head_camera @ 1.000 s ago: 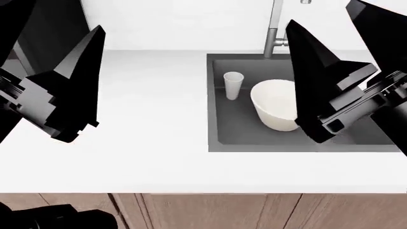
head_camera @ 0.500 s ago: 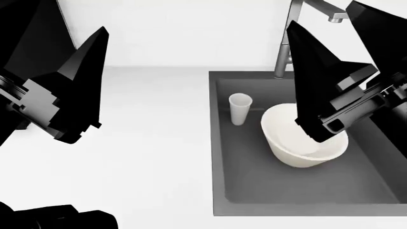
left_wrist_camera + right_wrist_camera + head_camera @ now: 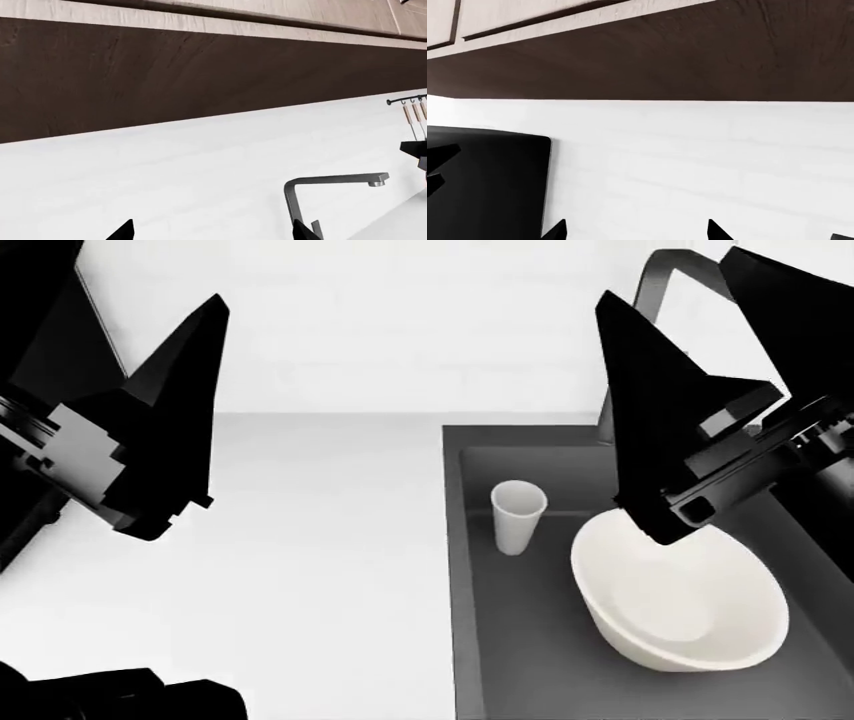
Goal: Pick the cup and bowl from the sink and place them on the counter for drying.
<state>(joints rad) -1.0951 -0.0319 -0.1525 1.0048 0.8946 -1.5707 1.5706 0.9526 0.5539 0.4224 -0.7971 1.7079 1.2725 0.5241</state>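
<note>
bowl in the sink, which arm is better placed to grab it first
Right. The right pincer hangs above the sink, nearest the bowl. The left pincer is over the counter, farther from the bowl and cup.

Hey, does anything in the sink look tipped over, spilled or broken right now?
Nothing stands out. The cup stands upright in the sink, apart from the bowl, which sits mouth-up beside it. No spill or damage shows. Both pincers, left and right, hang above, holding nothing.
</note>
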